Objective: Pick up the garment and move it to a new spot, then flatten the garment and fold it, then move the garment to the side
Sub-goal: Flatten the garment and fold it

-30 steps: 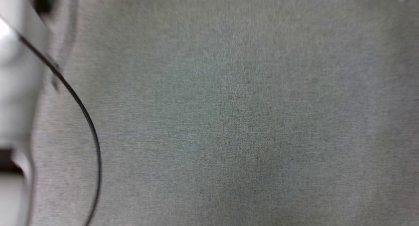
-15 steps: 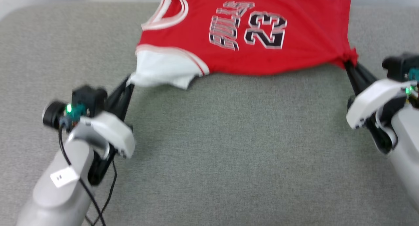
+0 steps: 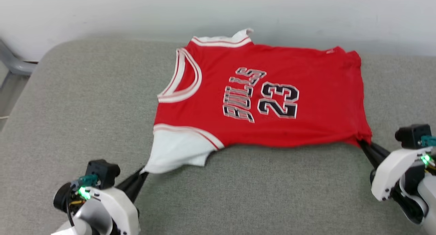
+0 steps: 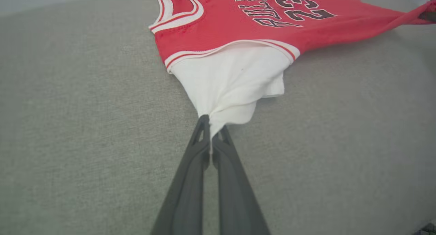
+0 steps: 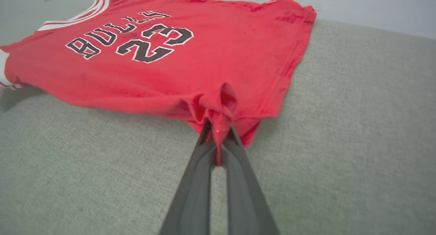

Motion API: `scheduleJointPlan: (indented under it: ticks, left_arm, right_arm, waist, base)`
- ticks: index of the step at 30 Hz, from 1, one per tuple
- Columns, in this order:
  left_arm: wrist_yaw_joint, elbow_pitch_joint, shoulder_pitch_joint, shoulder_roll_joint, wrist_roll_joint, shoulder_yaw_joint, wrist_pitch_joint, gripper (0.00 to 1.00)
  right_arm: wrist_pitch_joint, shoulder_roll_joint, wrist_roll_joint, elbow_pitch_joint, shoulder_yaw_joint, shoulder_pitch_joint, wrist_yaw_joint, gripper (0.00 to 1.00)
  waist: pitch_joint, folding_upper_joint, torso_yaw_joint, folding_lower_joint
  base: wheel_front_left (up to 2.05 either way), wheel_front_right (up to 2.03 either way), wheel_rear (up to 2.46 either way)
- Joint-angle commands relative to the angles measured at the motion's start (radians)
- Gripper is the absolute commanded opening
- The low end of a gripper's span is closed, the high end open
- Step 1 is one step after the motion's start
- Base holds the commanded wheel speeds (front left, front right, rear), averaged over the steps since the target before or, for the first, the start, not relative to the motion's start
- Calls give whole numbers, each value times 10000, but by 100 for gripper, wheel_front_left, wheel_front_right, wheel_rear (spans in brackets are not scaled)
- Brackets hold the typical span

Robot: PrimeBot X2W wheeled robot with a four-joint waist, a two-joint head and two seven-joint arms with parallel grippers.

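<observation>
garment point(image 3: 265, 102): red jersey with white short sleeves and striped trim, spread face up on a grey cushion point(image 3: 85, 102), towards its far edge and right of the middle, collar facing the left edge.
left end effector point(image 3: 144, 172): closed, pinching the tip of the near white sleeve point(image 3: 177, 150), towards the near left corner of the cushion.
right end effector point(image 3: 361, 143): closed, pinching the bunched red hem corner point(image 5: 221, 102), close to the right edge.
near side of garment: stretched between the two pinches and seemingly raised a little off the cushion; the far side lies flat.
handling: probably light, thin and limp. the cloth gathers into folds at each pinch and sags between them, so it will likely drape and crease instead of holding shape. not fragile, though a thin pinch may slip under a hard pull.
where to take hold: at corners and edges, such as sleeve tips, shoulder seams and hem corners, with two holds well apart to keep it flat.
count: one garment, two white sleeves, two dark numerals point(image 3: 277, 100), two end effectors, one cushion.
</observation>
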State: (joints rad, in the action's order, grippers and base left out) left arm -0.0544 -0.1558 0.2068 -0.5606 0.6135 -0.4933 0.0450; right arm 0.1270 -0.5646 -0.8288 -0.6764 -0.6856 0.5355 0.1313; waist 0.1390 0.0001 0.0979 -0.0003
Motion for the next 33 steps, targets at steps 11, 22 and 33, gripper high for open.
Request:
scheduleJointPlan:
  ticks: [11,22,33]
  left_arm:
    - [-182,2592,-2211,-1321,1465,-530,2511,0]
    - [-182,4251,-3451,-2125,3003,-911,4162,0]
    - [-231,4327,-2510,-1808,2938,-355,3564,0]
  right_arm:
    - [-1001,-1206,-1739,1165,-560,-1920,-12,0]
    - [-1278,-2589,-2524,2888,-648,-3631,-10,0]
    - [-968,-2703,-2569,3843,150,-3683,-12,0]
  waist:
    - [-1222,-1,20,3]
    - [-1608,-1,-15,3]
    - [-948,-1,-352,3]
  base:
    - [0,0,0]
    - [0,0,0]
    - [0,0,0]
